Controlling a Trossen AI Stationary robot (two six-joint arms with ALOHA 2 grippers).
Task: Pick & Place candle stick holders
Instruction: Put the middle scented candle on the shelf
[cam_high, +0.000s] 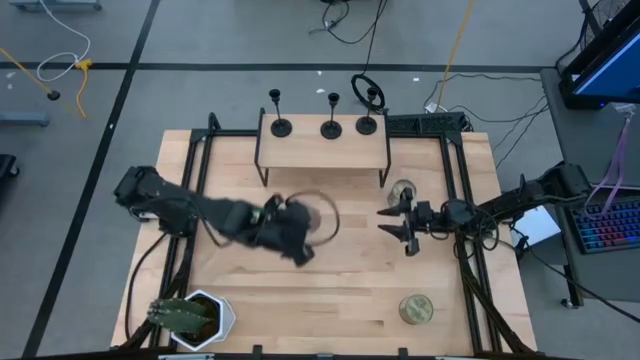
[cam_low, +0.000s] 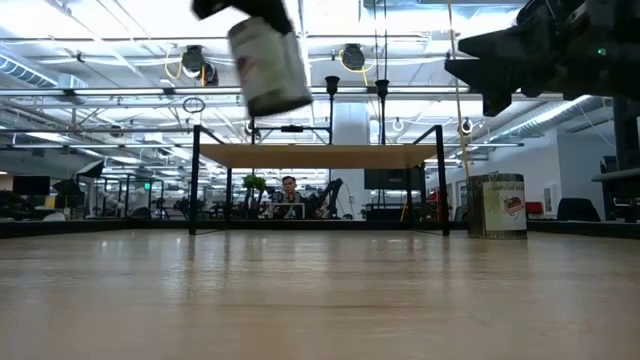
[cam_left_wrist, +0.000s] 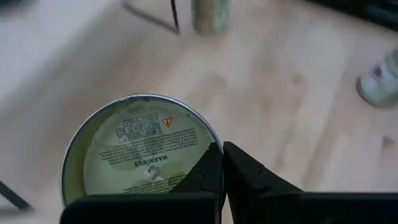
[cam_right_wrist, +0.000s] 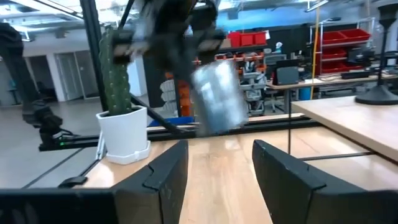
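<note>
Three black candle stick holders (cam_high: 279, 126) (cam_high: 331, 127) (cam_high: 366, 124) stand on their round bases in a row on a raised wooden shelf (cam_high: 322, 152) at the table's far side. My left gripper (cam_high: 296, 222) is over the table's middle, shut on a greenish-gold can (cam_low: 268, 65) that it holds high above the table. My right gripper (cam_high: 384, 222) is open and empty to the right of the can, pointing toward it. In the right wrist view its fingers stand apart (cam_right_wrist: 221, 180), with the can (cam_right_wrist: 217, 96) beyond them. My left gripper holds the can at the rim (cam_left_wrist: 217, 148) of its round labelled end. One finger (cam_left_wrist: 202, 177) lies over that end face and the other (cam_left_wrist: 252, 177) is outside the wall. The can hangs tilted below the gripper, clear of the table.
A second can (cam_high: 403, 190) stands on the table just beyond my right gripper, and a third (cam_high: 416, 308) near the front right. A cactus in a white pot (cam_high: 192, 318) stands at the near left corner. The shelf's black legs (cam_high: 263, 165) stand on the table.
</note>
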